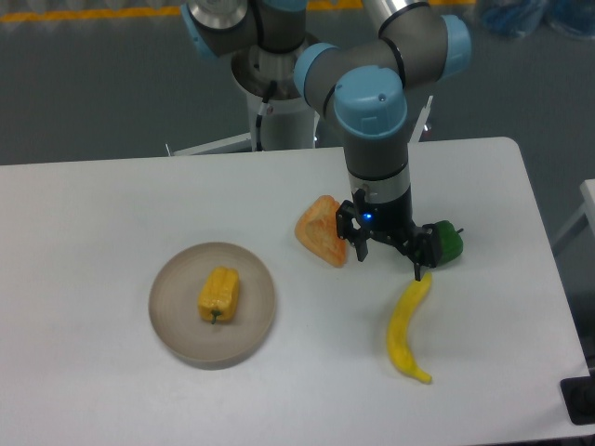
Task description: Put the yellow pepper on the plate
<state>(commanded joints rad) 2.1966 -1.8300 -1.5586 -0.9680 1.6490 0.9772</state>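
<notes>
The yellow pepper (pixel 218 295) lies on its side in the middle of the round grey-beige plate (pixel 177 327), at the left of the white table. My gripper (pixel 388 262) hangs well to the right of the plate, above the table between an orange wedge and the green pepper. Its two dark fingers stand apart and hold nothing.
An orange wedge-shaped item (pixel 321 230) lies just left of the gripper. A green pepper (pixel 447 243) sits just right of it, partly hidden by a finger. A long curved yellow banana (pixel 407 327) lies below the gripper. The table's right edge (pixel 547 279) is nearby.
</notes>
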